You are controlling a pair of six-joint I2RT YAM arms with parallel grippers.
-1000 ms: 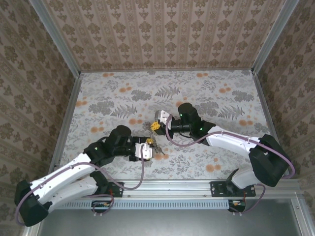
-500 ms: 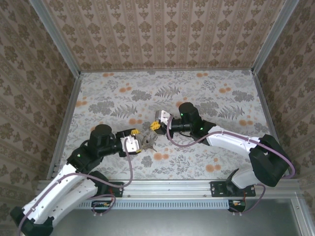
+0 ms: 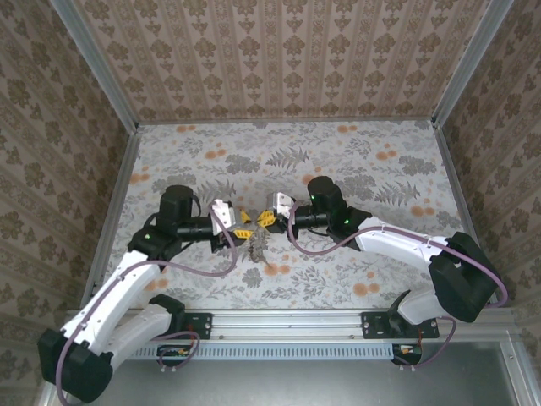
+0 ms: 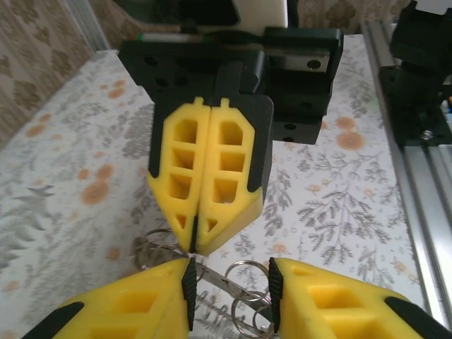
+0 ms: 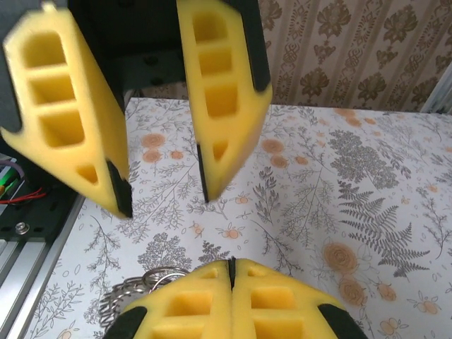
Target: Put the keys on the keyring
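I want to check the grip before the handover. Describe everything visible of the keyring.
The keyring is a bunch of thin, silvery-grey, metal-looking wire loops that overlap, with a straight strip across them. It sits right under the tips of the right tool, which is shut and seems to pinch it. The open left tool flanks it; whether they touch is unclear.

White arms (image 3: 118, 293), purple cables (image 3: 314, 247), yellow fingers (image 4: 233, 212)

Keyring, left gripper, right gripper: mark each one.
keyring (image 3: 256, 245), top external view, middle of the coil.
left gripper (image 5: 164, 201), right wrist view, midway between its open fingers.
right gripper (image 4: 194, 244), left wrist view, tip seam of its shut fingers.
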